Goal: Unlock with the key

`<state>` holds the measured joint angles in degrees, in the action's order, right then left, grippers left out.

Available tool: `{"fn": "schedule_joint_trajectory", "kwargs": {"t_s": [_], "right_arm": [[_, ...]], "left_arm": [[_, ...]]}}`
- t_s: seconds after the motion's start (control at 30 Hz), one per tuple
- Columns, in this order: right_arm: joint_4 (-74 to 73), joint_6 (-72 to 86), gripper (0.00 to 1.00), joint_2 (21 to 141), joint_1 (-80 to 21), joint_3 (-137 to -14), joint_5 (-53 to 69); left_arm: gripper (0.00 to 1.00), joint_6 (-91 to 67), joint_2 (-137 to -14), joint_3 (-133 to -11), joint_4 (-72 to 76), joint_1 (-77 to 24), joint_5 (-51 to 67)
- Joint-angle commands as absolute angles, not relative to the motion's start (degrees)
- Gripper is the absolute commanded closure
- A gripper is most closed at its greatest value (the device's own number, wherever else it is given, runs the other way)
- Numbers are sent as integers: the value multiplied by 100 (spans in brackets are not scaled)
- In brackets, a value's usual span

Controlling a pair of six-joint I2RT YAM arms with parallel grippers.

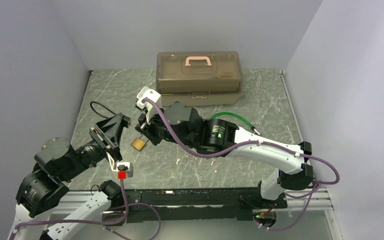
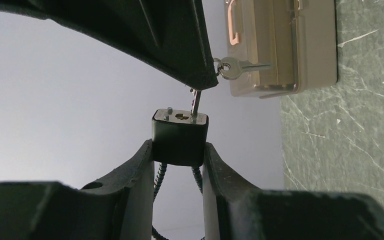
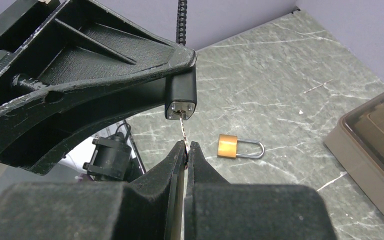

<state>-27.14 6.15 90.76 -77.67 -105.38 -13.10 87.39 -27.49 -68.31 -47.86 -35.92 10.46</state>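
The black padlock (image 2: 180,134), mid-frame in the left wrist view, sits pinched in the left gripper (image 2: 179,150), the key (image 3: 182,131) clamped by the right gripper (image 3: 186,148) meeting its face: insertion, I judge, needing full seating, then a turn.

Bare worktop (image 1: 275,110) lay open at right. The toolbox (image 1: 198,70) blocked the rear, the right gripper (image 1: 142,130) and its arm crossed the middle, and a brass padlock (image 1: 138,144) lay mid-left.

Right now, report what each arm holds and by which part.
Left fingers clamp the black padlock by its body's two sides. Right fingers pinch the key by its head end, blade tip at the padlock's face.
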Motion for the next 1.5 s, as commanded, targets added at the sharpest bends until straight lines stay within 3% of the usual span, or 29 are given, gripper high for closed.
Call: {"fn": "schedule_joint_trajectory", "kwargs": {"t_s": [0.0, 1.47], "right_arm": [[-2294, 519, 100, 8942, -7780, -10678, -1495], [-2219, 526, 100, 9206, -7781, -10788, -1415]], "left_arm": [[100, 8815, -2747, -7006, -4584, -3581, 1171], [100, 8889, -2747, -7030, -4667, -3537, 1327]]}}
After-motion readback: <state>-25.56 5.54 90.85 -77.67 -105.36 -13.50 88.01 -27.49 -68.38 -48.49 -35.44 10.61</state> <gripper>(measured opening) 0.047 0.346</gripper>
